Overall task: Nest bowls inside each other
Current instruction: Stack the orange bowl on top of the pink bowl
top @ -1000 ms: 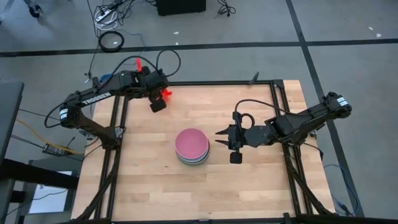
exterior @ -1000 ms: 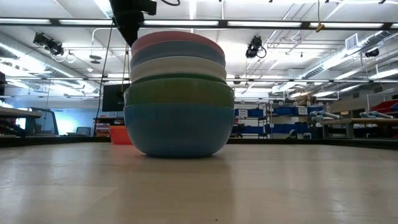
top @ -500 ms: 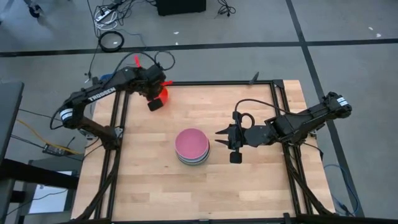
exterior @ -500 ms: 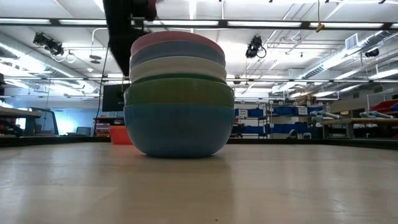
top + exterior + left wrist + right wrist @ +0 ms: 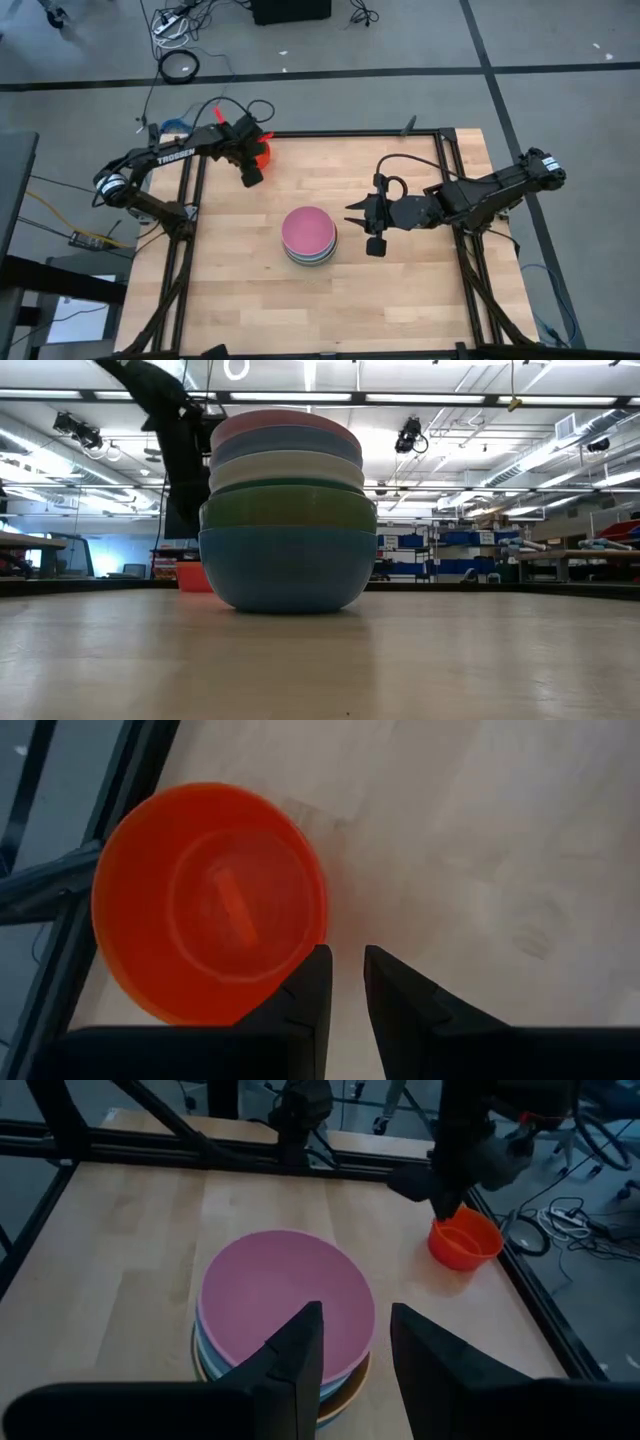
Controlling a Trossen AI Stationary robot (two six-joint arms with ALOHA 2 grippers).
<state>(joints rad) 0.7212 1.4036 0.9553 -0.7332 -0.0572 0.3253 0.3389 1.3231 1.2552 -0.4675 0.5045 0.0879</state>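
Note:
Several bowls stand nested in one stack [image 5: 308, 236] at the table's middle, pink on top. The lowest, blue bowl [image 5: 288, 570] rests on its base. A small red bowl [image 5: 210, 900] stands mouth up on the wood at the far left corner [image 5: 263, 150]. My left gripper [image 5: 347, 975] points steeply down just above that bowl's near rim, narrowly open, with nothing between its fingers [image 5: 253, 166]. My right gripper [image 5: 355, 1320] hovers open to the right of the stack [image 5: 350, 220], aimed at it.
Black frame rails [image 5: 195, 190] run along the table's left, far and right edges, and the red bowl stands close to the far left one. Bare wood [image 5: 240, 290] surrounds the stack. Cables [image 5: 180, 65] lie on the floor beyond the far edge.
My left gripper has come down toward the red bowl at the far left corner and tipped more steeply downward. In the low view its arm now reaches down behind the stack. The stack, the red bowl and my right gripper have stayed put.

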